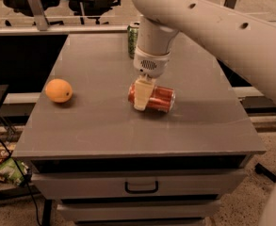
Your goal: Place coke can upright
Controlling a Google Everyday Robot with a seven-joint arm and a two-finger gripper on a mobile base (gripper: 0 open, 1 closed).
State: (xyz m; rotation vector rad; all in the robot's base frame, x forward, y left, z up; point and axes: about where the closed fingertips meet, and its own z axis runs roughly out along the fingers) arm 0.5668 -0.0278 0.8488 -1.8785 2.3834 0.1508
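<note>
Coke can [157, 98]: lies on its side near the middle of the frame, long axis running left to right, resting on the worktop [100, 135]
Pincer [143, 98]: lowered onto the left end of the coke can, its cream tip crossing the can's near side; whether it is clamped on the can or only straddling it, I cannot tell
Arm [213, 27]: reaches in from the upper right, wrist pointing straight down over the can
Weight and stiffness: probably light; thin aluminium that would dent under a hard squeeze, so modest pressure seems wise
Surface: smooth, glossy and round, so likely to slip or roll away across the worktop if nudged off-centre
Where to hold: across the curved wall, near mid-length or toward one end, rather than on the silver ends; a hold near one end leaves the other free to swing down as the base
Uprighting: needs a quarter turn, then a flat set-down, since a tilted base could tip
Orange [59, 90]: left of centre, well apart from the can
Green can [134, 40]: upright at upper centre, partly behind the wrist, clear of the coke can
</note>
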